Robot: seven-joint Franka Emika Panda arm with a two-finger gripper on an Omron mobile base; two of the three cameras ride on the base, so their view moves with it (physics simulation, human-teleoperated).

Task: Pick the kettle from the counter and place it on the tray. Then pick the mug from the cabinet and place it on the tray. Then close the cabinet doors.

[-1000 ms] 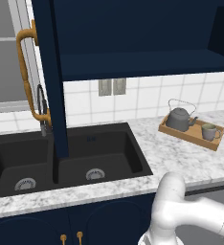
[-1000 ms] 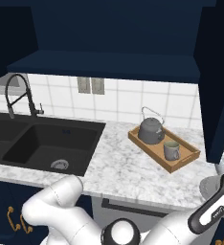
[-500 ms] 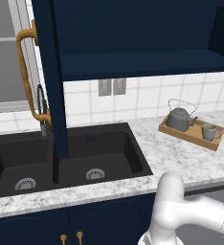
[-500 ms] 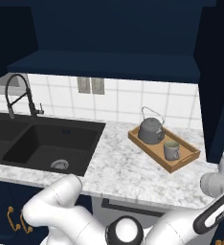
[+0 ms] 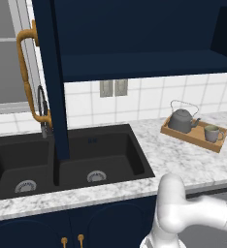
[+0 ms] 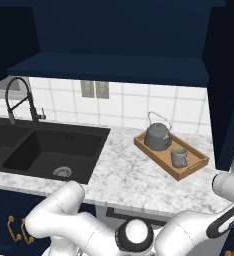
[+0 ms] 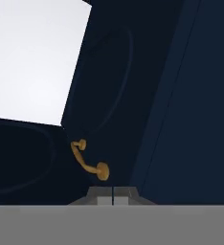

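Observation:
The dark-grey kettle (image 5: 182,120) (image 6: 157,136) and the small mug (image 5: 212,133) (image 6: 179,157) stand side by side on the wooden tray (image 5: 189,137) (image 6: 195,165) on the marble counter (image 5: 169,160) (image 6: 124,175), right of the sink. Above, the navy cabinet (image 5: 135,29) (image 6: 119,30) stands open with a bare shelf (image 5: 144,65) (image 6: 109,67). Its left door (image 5: 52,72) juts out toward me with a long brass handle (image 5: 28,72), and its right door (image 6: 226,85) hangs open. In the hand view my gripper (image 7: 113,197) is shut on nothing, facing a navy moulded door panel (image 7: 109,86) with a curved brass handle (image 7: 87,162).
A black double sink (image 5: 62,160) (image 6: 44,150) with a dark spring faucet (image 5: 41,111) (image 6: 19,97) takes up the counter's left. Lower navy cupboards carry curved brass handles (image 5: 71,239). My white arm (image 5: 183,213) (image 6: 89,225) bends low in front and leaves at the right edge.
The arm's far link at the right edge of the right base view has risen slightly. Kettle, mug, tray and doors stand as before.

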